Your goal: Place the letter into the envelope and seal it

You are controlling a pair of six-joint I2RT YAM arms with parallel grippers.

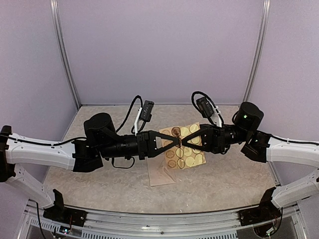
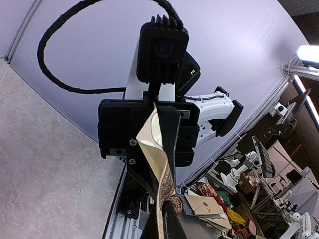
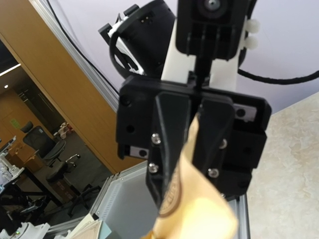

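Observation:
The pale cream-pink envelope (image 1: 160,175) lies flat on the table, just in front of the two grippers. No letter shows. My left gripper (image 1: 175,141) and right gripper (image 1: 184,141) meet tip to tip above the table. Both are shut on the tan sheet of round stickers (image 1: 192,155), which they hold up between them. In the left wrist view the sheet (image 2: 157,154) curls from the right gripper's fingers down to my left fingertips (image 2: 172,226), where a brown-ringed sticker (image 2: 175,204) sits. In the right wrist view the sheet (image 3: 202,216) is blurred and hides my own fingertips.
The beige stone-patterned table (image 1: 229,184) has white walls behind it and a metal rail at its near edge (image 1: 159,218). Both arms reach inward from the sides, with black cables looping above the wrists (image 1: 134,107).

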